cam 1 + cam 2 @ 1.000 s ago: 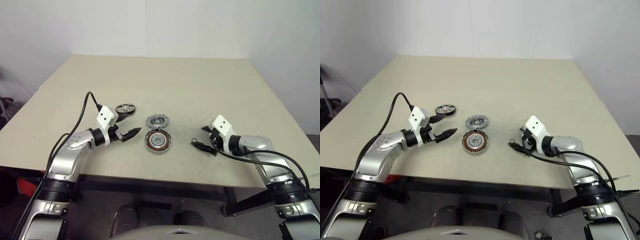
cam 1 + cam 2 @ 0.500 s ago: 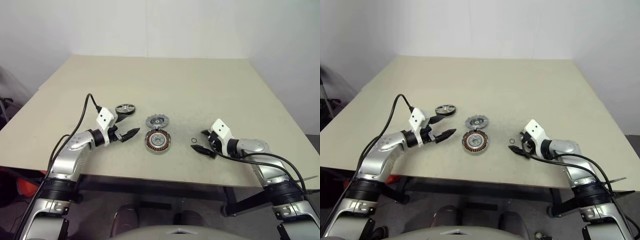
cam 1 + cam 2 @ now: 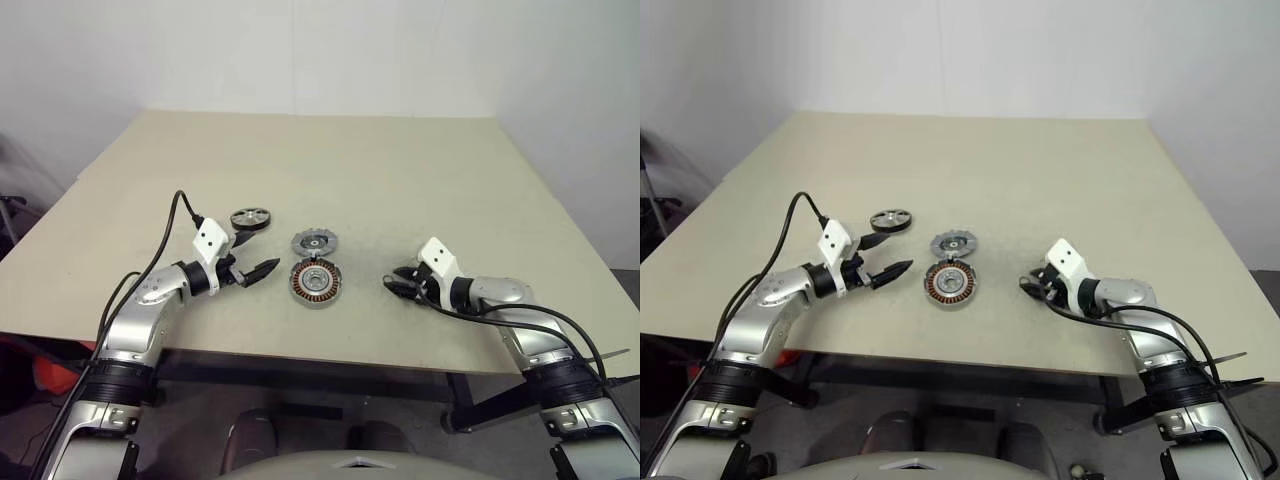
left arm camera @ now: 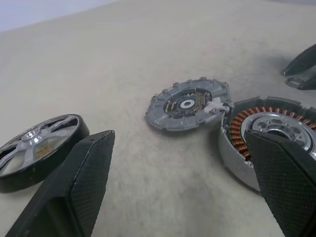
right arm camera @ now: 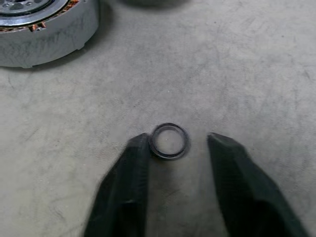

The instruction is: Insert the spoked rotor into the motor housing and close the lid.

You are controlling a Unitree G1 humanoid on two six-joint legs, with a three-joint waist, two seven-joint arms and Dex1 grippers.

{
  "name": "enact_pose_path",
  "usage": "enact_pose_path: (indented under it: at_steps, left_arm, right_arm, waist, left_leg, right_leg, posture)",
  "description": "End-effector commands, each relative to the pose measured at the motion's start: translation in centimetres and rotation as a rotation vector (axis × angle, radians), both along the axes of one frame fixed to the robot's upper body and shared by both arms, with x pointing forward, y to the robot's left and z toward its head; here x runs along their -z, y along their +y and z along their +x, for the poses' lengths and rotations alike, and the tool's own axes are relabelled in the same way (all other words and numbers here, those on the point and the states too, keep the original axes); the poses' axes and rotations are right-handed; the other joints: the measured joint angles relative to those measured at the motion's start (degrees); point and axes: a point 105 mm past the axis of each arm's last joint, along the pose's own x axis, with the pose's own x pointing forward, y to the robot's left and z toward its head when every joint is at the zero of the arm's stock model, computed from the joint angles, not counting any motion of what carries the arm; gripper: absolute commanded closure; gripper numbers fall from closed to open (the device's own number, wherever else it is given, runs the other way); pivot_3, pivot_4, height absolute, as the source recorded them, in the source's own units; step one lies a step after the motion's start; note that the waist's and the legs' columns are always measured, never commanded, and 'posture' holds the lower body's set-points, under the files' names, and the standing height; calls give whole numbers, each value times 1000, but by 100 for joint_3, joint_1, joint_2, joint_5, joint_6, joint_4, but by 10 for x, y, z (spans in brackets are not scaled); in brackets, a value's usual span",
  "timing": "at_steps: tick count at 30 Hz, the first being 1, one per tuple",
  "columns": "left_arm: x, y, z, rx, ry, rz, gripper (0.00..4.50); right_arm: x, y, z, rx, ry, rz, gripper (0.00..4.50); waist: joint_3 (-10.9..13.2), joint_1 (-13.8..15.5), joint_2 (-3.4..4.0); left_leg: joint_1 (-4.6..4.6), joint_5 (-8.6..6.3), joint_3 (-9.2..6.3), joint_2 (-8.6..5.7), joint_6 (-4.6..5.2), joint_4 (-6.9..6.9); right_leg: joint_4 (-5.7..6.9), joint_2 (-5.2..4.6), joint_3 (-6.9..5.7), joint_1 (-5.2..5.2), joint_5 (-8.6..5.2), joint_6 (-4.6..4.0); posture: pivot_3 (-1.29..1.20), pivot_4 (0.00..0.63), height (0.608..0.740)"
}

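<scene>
The motor housing [image 3: 317, 283], a metal ring of coppery windings around a silver hub, lies on the table with its top uncovered. The grey toothed lid [image 3: 314, 242] lies flat just behind it, touching it. Further left is the spoked rotor [image 3: 250, 217], black-rimmed with silver spokes. My left gripper [image 3: 258, 251] is open and empty just left of the housing, with the rotor [image 4: 42, 143] beside one finger. My right gripper [image 5: 178, 140] sits low on the table right of the housing, its fingers narrowly apart around a small metal ring [image 5: 169, 140]. One finger touches the ring; the other stands off it.
The beige table [image 3: 330, 160] stretches bare behind the parts. Its front edge runs close under both arms. A black cable trails from each wrist.
My right gripper's fingers have drawn in from wide open to a narrow gap around the small ring. The left gripper and the motor parts have not moved.
</scene>
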Motion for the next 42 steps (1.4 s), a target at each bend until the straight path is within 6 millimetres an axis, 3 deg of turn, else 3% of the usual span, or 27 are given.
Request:
enact_pose_path:
  at_steps: [1,6,12,18,25,29,32,37,42]
  left_arm:
    - [-16,-2,3,5,-58,5,77]
    - [-18,-1,5,-2,-66,11,77]
    - [-19,-7,5,9,-66,12,77]
    - [-20,-12,6,18,-71,10,77]
    - [-14,-9,2,2,-67,8,77]
    - [-11,-4,4,-8,-65,16,77]
    - [-9,-5,5,-4,-62,20,77]
    - [-4,-8,5,11,-48,9,77]
    - [-3,-10,5,36,-33,-1,77]
  right_arm:
    - [-9,-3,7,24,-35,-3,3863]
    - [-22,-6,19,56,-99,-14,3861]
    - [-41,-9,51,107,-179,-26,3861]
    - [-30,-38,91,262,-203,-112,3861]
    - [-31,-38,101,279,-206,-78,3861]
    - [-38,-29,102,253,-229,-41,2498]
    - [-56,-13,95,158,-280,29,1517]
    - [-83,9,63,-44,-342,1,1517]
    - [-76,25,20,-324,-264,-191,1517]
  waist:
    - [0,0,0]
    - [0,-1,0]
    - [0,-25,1]
    - [0,3,1]
    - [0,-19,2]
    - [0,-15,2]
    - [1,-12,3]
    - [1,31,3]
    - [2,53,2]
  left_leg:
    - [0,0,0,0,0,0]
    - [-1,1,-1,0,-1,0]
    - [-5,1,-1,1,-2,0]
    - [-17,2,21,-4,-3,5]
    - [-30,2,45,3,-2,9]
    - [-29,1,48,5,-2,14]
    - [-31,0,50,7,1,23]
    - [-33,-7,50,8,13,26]
    - [-29,-20,50,9,34,29]
  right_leg:
    - [0,0,0,0,0,0]
    - [1,0,0,-1,0,0]
    - [8,1,0,-12,0,-1]
    - [8,-1,-1,-14,0,-3]
    - [9,2,-3,-28,-3,-8]
    - [13,2,-4,-29,-4,-10]
    - [15,2,-3,-29,-3,-10]
    - [12,2,-4,-27,-3,-9]
    - [6,1,-3,-20,-4,-7]
  posture:
    - [0,0,740]
    - [0,0,740]
    - [0,0,740]
    - [0,0,740]
    - [0,0,740]
    - [0,0,740]
    - [0,0,740]
    - [0,0,740]
    - [0,0,740]
